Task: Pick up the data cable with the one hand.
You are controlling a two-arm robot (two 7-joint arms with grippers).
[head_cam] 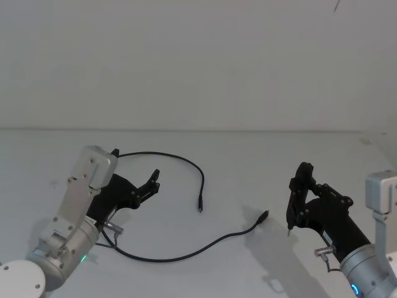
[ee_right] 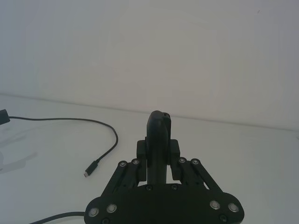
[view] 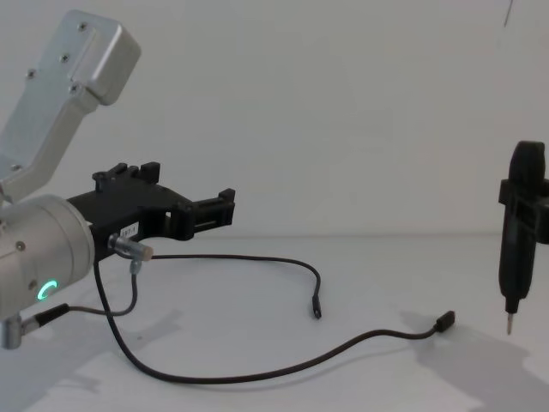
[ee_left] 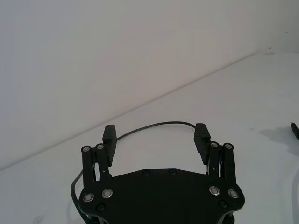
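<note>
Left gripper (head_cam: 135, 165) spread wide and empty; the data cable (head_cam: 200, 197) lies loose on the white table (head_cam: 322, 149).

In the head view, the open gripper is seen at lower left and the cable is looped from beside it toward the centre. At lower right, the right gripper (head_cam: 299, 197) is closed on a slim black stick-like tool (head_cam: 290, 217). In the left wrist view, the cable is seen arcing beyond the parted fingertips, untouched. In the right wrist view, it is laid at the left, one plug free. In the chest view, it is spread across the lower middle, and the left gripper is held above its left part.
</note>
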